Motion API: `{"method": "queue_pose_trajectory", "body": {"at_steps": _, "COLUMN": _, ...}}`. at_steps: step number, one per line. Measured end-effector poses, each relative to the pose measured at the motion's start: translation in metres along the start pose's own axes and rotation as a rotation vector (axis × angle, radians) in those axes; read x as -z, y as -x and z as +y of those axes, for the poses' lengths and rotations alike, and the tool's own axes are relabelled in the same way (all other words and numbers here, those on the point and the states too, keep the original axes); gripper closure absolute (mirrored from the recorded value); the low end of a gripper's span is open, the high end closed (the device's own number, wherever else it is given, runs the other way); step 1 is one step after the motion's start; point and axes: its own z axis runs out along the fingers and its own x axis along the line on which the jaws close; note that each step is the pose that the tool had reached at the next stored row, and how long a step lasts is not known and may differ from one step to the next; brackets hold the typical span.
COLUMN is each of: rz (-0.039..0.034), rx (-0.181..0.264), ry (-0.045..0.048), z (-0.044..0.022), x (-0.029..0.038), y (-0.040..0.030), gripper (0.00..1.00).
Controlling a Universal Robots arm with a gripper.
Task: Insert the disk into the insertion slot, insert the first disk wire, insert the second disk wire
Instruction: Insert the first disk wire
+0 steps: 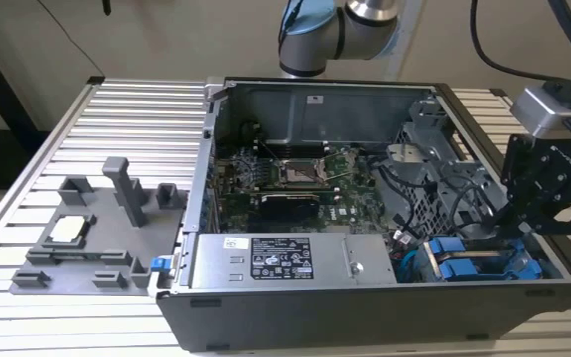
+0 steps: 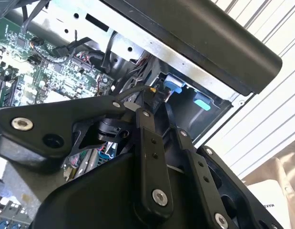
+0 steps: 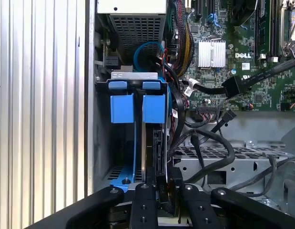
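Observation:
The open computer case lies on the slatted table. In its drive cage two blue carrier ends stand side by side. One of them, with a dark drive edge behind it, is the disk, seated in the insertion slot; the other blue carrier end is next to it. In the exterior view the disk is at the case's right end. My black gripper hangs over the rear of the disk. Its fingers are part open around a small black wire connector with a dark cable trailing from it. The gripper reaches into the cage from the exterior view's right.
A silver labelled power-supply box fills the case's near side, and the green motherboard lies behind it. Loose black cables loop beside the cage. A grey fixture with upright blocks stands at the exterior view's left.

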Motion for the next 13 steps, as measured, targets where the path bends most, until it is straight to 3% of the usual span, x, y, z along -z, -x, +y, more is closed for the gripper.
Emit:
{"method": "queue_pose_trajectory", "body": {"at_steps": 2, "rz": 0.0000, "rx": 0.000, "ry": 0.0000, "z": 0.0000, "x": 0.0000, "y": 0.0000, "gripper": 0.73}}
{"method": "queue_pose_trajectory", "body": {"at_steps": 4, "rz": 0.0000, "rx": 0.000, "ry": 0.0000, "z": 0.0000, "x": 0.0001, "y": 0.0000, "gripper": 0.81}}
{"method": "queue_pose_trajectory", "body": {"at_steps": 7, "rz": 0.0000, "rx": 0.000, "ry": 0.0000, "z": 0.0000, "x": 0.0002, "y": 0.0000, "gripper": 0.81}}
{"method": "queue_pose_trajectory", "body": {"at_steps": 13, "rz": 0.0101, "rx": 0.000, "ry": 0.0111, "z": 0.0036, "x": -0.0025, "y": 0.0001, "gripper": 0.81}}
